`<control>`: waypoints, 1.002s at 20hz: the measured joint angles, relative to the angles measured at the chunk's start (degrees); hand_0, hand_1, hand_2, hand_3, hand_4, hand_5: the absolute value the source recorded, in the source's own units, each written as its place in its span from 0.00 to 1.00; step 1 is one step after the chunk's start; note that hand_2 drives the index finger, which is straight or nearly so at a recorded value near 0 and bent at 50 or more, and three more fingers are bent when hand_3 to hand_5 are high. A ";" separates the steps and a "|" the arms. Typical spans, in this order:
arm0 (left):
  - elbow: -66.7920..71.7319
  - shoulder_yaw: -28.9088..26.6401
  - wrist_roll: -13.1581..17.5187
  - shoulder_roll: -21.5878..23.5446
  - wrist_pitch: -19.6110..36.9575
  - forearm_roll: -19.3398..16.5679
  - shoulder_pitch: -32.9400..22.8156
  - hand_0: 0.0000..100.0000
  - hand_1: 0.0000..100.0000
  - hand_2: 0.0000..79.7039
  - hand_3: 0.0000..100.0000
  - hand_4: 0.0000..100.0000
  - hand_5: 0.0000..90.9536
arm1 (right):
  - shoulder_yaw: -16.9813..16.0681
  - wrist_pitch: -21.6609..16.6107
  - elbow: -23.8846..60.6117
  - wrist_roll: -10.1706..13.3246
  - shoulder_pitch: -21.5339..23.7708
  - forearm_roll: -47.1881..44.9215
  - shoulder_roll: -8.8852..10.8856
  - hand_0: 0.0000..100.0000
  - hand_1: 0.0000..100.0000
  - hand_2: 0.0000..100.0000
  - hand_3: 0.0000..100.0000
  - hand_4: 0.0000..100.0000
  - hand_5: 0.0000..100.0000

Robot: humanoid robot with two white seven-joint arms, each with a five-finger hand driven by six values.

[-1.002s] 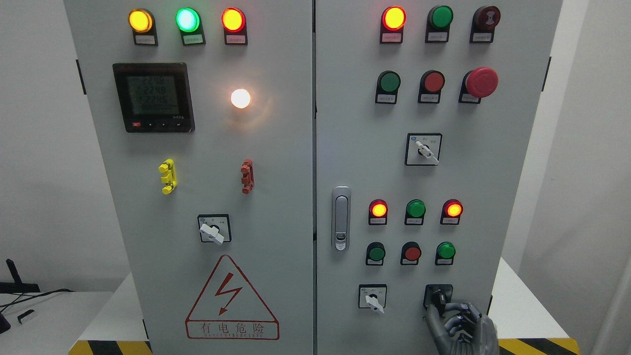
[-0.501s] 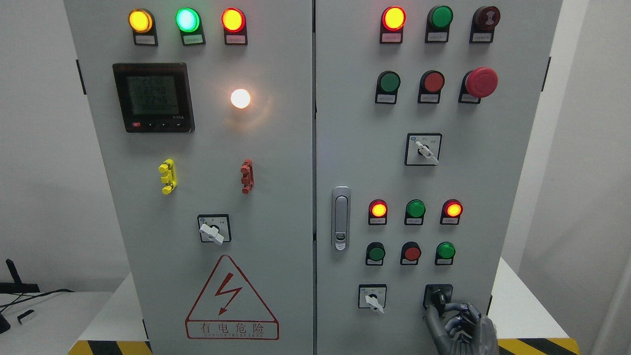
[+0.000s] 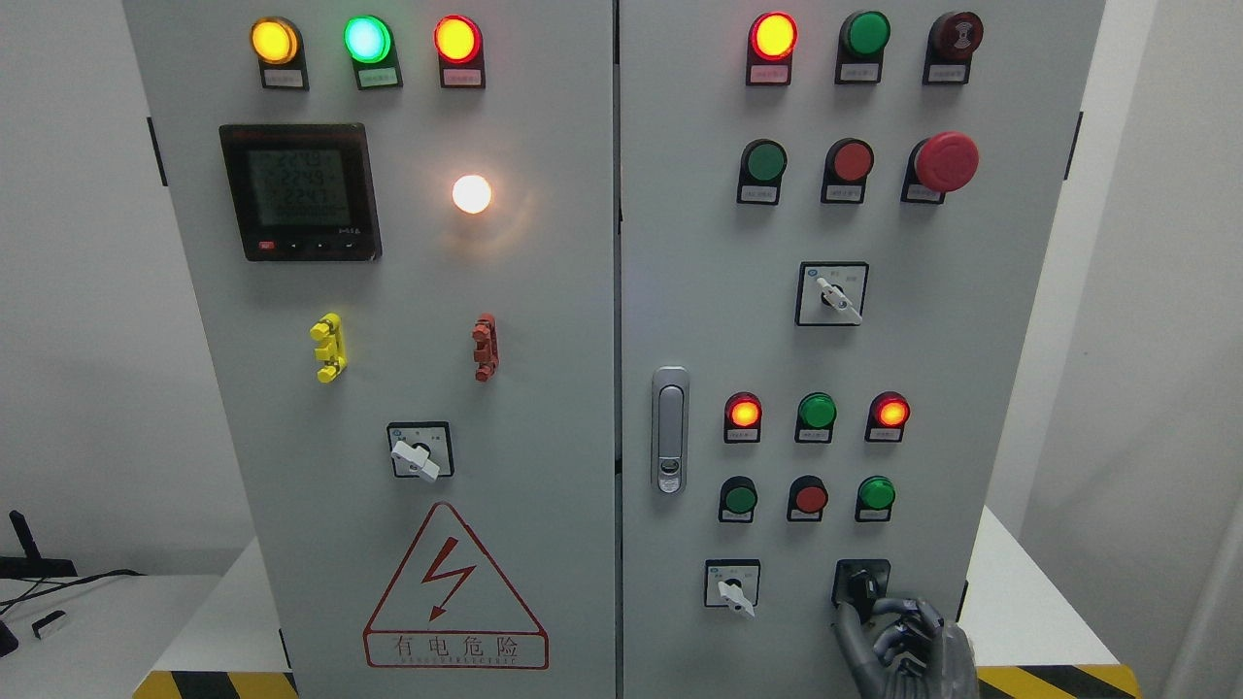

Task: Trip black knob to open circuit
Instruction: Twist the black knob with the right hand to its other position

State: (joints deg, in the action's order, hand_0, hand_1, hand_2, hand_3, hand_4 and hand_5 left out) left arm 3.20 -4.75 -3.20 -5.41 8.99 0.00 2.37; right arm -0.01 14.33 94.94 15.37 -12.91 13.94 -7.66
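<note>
Black knob (image 3: 863,582) sits at the bottom right of the right cabinet door (image 3: 699,291), just right of the white selector switch (image 3: 733,589). Right hand (image 3: 903,646) comes up from below so the wrist can twist the knob; its fingers (image 3: 898,612) curl round the lower edge, thumb on the left side, gripping it. Knob is directly above the palm, touching the fingertips. Red lamps (image 3: 744,414) above are lit, so I'd judge the circuit not yet tripped. Left hand not visible.

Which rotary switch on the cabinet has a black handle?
The black knob at the right door's bottom right, where the right hand reaches it. The other three, including the white-handled switch beside it, have white handles.
</note>
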 measured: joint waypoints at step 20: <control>0.01 0.00 0.00 0.00 0.00 0.00 0.00 0.12 0.39 0.00 0.00 0.00 0.00 | 0.01 0.08 -0.03 -0.92 0.08 -0.14 -0.02 0.31 0.70 0.65 0.89 0.90 0.98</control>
State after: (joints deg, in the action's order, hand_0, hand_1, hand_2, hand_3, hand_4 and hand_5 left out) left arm 3.21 -4.75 -3.20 -5.41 8.99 0.00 2.37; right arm 0.01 14.41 94.91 14.46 -12.83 13.80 -7.68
